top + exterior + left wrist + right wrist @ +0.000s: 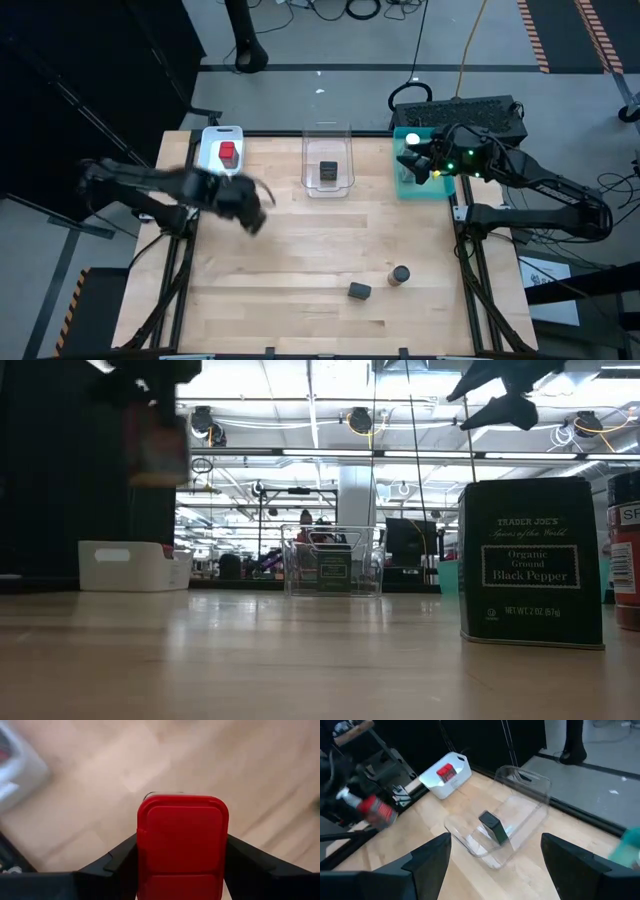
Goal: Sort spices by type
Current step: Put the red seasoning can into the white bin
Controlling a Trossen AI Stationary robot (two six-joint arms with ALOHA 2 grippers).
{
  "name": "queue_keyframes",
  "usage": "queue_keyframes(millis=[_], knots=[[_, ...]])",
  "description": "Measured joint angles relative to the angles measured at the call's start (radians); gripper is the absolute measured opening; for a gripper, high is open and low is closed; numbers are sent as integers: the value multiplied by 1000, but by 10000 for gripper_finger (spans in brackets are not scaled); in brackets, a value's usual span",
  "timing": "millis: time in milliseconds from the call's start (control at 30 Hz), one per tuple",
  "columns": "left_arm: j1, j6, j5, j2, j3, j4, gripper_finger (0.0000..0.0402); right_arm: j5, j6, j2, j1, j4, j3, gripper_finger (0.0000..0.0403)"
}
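It was a robotics lab or industrial workshop — a wooden workbench (300, 260) on a metal frame, cables (340, 8) strewn over the grey floor at the top of the frame, hazard-striped tape (535, 35) upper right, and — beyond — long ceiling lights (400, 452).

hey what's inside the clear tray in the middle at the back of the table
One dark pepper tin stands inside the clear tray, nothing else with it. The tray's walls are see-through, so little is hidden; only the floor under the tin is covered.

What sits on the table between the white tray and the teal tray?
In the high view, the clear tray sits between the white tray and the teal tray. Inside it stands one dark tin.
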Motion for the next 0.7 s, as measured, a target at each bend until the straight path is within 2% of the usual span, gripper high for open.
queue_keyframes(millis=[167, 300, 500, 700], knots=[[227, 11, -76, -51, 147, -40, 224, -50, -24, 71, 0, 55, 0, 293], [426, 53, -80, -52, 217, -75, 224, -114, -66, 143, 0, 79, 0, 293], [663, 160, -35, -8, 236, -101, 224, -202, -125, 229, -22, 76, 0, 293], [856, 270, -21, 63, 236, -139, 224, -275, -158, 251, -45, 75, 0, 293]])
